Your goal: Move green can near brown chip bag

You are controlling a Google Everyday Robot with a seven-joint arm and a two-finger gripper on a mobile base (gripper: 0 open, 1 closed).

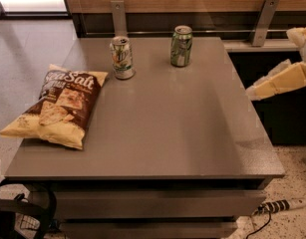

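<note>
The green can point(181, 46) stands upright at the back of the grey table point(167, 133), right of centre. The brown chip bag point(58, 103) lies flat on the table's left side, with white "Sea Salt" lettering and pale yellow ends. The can is well apart from the bag, about a bag's length to its right and further back. My gripper point(264, 86) is cream-coloured and hangs off the table's right edge, pointing left towards the table, well to the right of the green can and nearer the camera. It holds nothing that I can see.
A whiter can with a green and red logo point(122, 57) stands between the bag and the green can, close to the bag's top corner. A wooden wall panel with metal brackets point(118, 15) runs behind the table. A power strip point(282, 205) lies on the floor at lower right.
</note>
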